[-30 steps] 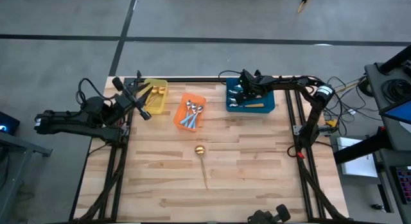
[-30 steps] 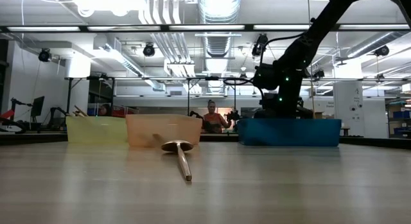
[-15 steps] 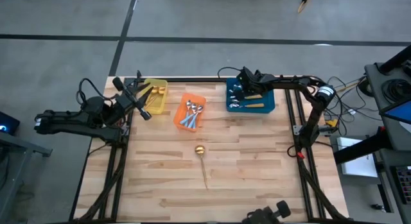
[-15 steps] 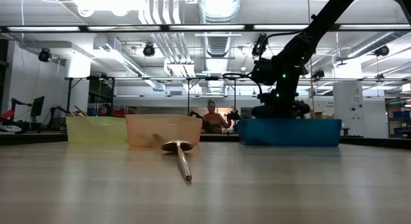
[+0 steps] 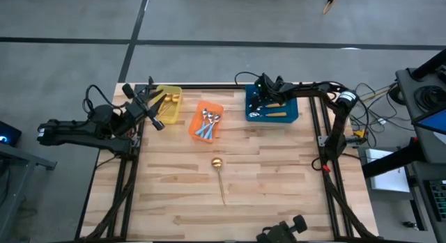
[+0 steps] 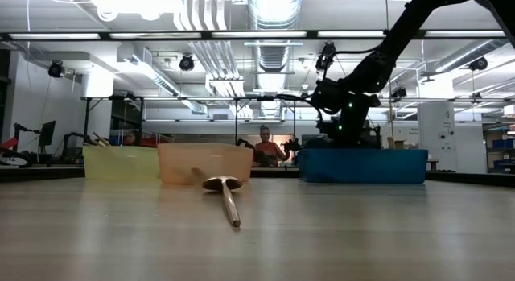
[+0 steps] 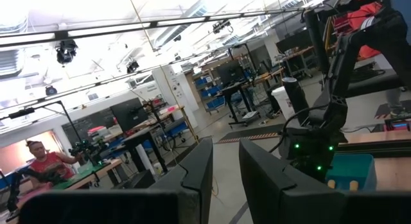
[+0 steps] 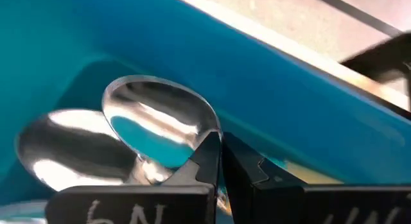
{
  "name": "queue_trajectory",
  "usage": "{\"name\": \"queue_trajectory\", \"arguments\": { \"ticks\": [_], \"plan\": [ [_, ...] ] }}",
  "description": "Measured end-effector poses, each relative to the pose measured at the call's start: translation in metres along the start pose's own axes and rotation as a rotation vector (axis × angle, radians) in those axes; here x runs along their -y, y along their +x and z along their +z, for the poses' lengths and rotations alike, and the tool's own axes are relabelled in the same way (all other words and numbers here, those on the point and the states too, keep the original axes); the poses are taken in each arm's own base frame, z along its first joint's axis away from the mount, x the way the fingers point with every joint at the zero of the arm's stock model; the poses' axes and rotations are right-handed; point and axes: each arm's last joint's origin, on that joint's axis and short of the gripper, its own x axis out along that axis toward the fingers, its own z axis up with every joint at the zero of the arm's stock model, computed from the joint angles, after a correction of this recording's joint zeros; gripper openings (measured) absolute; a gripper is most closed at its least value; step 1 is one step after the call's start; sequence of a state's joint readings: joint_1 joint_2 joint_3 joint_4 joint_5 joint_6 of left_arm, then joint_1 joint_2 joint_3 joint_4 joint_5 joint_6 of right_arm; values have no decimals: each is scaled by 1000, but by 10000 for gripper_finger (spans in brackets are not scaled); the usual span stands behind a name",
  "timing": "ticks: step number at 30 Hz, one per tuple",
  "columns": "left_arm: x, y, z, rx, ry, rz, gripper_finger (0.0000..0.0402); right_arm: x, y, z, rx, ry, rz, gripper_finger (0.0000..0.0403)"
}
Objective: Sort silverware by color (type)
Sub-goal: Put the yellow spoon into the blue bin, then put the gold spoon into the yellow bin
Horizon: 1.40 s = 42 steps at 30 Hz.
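Low view, nearest first: gold spoon [image 6: 226, 194] flat on the worktop [image 6: 362, 233], alone, bowl toward the bins, well apart from both arms and not yet sorted. Likely to skid or spin on the smooth planks if pinched off-centre along that thin handle; could also slip out on the carry to the yellow bin [image 6: 121, 162]. Farther back, orange bin [image 5: 217, 106] holding blue-handled spoons [image 5: 208, 123], yellow bin just beside it, with the left end effector [image 7: 225, 150] waiting at that bin's outer side, fingers slightly parted on nothing. Farthest, right end effector [image 8: 219, 153] low over the blue bin [image 5: 294, 118], clenched tight, nothing visibly pinched, silver spoon bowls [image 8: 157, 124] right at the tips. Risk there: closed tips dragging or knocking those spoons, catching the bin's wall, or shoving the bin toward the worktop's back edge on the way out. Also a mismatch worth watching: blue handles in orange plastic, an orange-handled spoon [image 5: 277, 114] in blue, so easy to drop a piece by bin colour instead of by kind. Surface: pale butcher-block planks in a dark frame, level, slick-looking. Beyond: open workshop, strip lights and ducts overhead, benches, monitors, shelving, a person [image 6: 265, 146] well behind the bins.
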State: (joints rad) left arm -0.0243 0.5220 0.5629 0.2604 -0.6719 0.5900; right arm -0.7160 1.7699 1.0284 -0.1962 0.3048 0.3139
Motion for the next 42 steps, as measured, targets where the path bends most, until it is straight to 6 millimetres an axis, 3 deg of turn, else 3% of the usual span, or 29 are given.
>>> {"name": "queue_trajectory", "arguments": {
  "ticks": [7,21,29,42],
  "plan": [
    [0,0,0,0,0,-1,59,-10,9,-1,31,8,42,9],
    [0,0,0,0,0,-1,59,-17,3,0,55,-5,67,9],
    [0,0,0,0,0,-1,59,-19,-28,12,115,-13,99,9],
    [3,1,-2,-22,-94,-14,59,-65,-90,4,248,-209,252,9]
  ]
}}
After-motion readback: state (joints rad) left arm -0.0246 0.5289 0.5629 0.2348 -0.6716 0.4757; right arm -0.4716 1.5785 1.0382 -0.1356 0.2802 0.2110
